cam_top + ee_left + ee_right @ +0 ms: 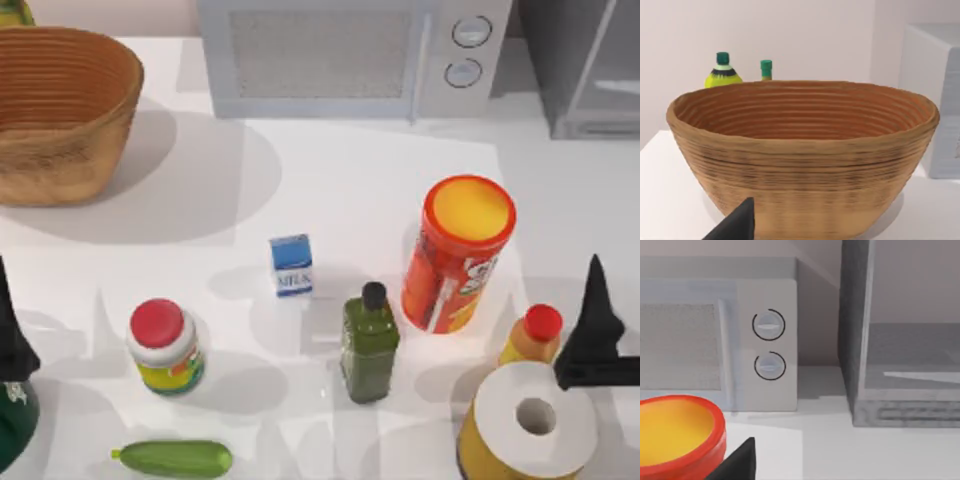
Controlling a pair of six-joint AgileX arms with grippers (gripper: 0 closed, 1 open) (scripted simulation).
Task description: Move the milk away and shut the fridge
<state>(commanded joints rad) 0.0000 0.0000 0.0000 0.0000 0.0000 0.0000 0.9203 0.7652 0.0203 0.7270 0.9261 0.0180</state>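
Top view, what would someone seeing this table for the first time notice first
The tall orange chip can with its yellow lid stands right of centre, the brightest thing there. The big woven basket takes the far left corner, with the microwave behind the middle and the fridge at far right. The small milk carton stands near the centre, just left of the green bottle; the left claw and right claw sit at the near edges.

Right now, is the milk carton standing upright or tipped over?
Upright: the milk stands on its base mid-table, blue top facing the overhead camera, its label reading level, clear of the green bottle.
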